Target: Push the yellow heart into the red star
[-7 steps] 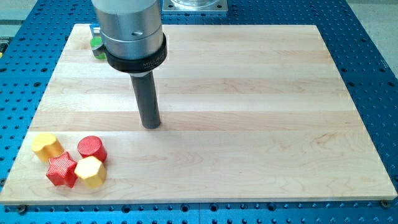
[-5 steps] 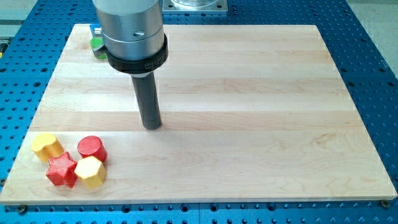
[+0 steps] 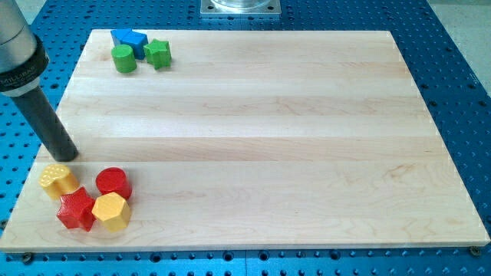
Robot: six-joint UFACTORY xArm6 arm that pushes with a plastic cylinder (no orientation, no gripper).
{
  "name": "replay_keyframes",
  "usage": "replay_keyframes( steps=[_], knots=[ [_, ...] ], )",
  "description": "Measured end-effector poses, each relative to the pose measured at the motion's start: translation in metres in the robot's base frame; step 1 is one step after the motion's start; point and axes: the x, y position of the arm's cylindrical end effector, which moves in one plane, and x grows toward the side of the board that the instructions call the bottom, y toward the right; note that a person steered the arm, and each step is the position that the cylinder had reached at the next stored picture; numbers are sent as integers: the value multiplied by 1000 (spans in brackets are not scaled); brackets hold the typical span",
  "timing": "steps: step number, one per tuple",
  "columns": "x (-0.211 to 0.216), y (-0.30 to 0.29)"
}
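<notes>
While the rod leans in from the view's upper left, my tip rests on the wooden board near its left edge, just above the yellow heart and close to it; whether they touch cannot be told. No claw exists on this arm, only the dark rod, so no open or closed state can be told. Yellow heart sits at the board's lower left corner, leftmost of a tight cluster of four. Red star lies just below and to the right of the heart, the two looking to touch or nearly so. Red cylinder stands to the right of the heart, a small gap between them, and above the yellow hexagon. Yellow hexagon presses against the star's right side and sits right under the red cylinder. Well apart, at the board's top left, a second group: green cylinder on the left, blue cube and another blue block to its left behind it toward the view's top, shape not clear, and green star to the right. Blue cube looks to touch both green pieces. Board lies on a blue perforated table. A grey metal base shows at the view's top centre, cut off by the frame.
</notes>
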Motion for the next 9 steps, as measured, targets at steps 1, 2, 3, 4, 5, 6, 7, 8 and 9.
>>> replay_keyframes(
  steps=[1, 2, 3, 4, 5, 6, 7, 8, 9],
  knots=[
    [1, 0],
    [1, -2],
    [-5, -11],
    [-8, -16],
    [-6, -16],
    [28, -46],
    [37, -35],
    [37, 20],
    [37, 20]
  ],
)
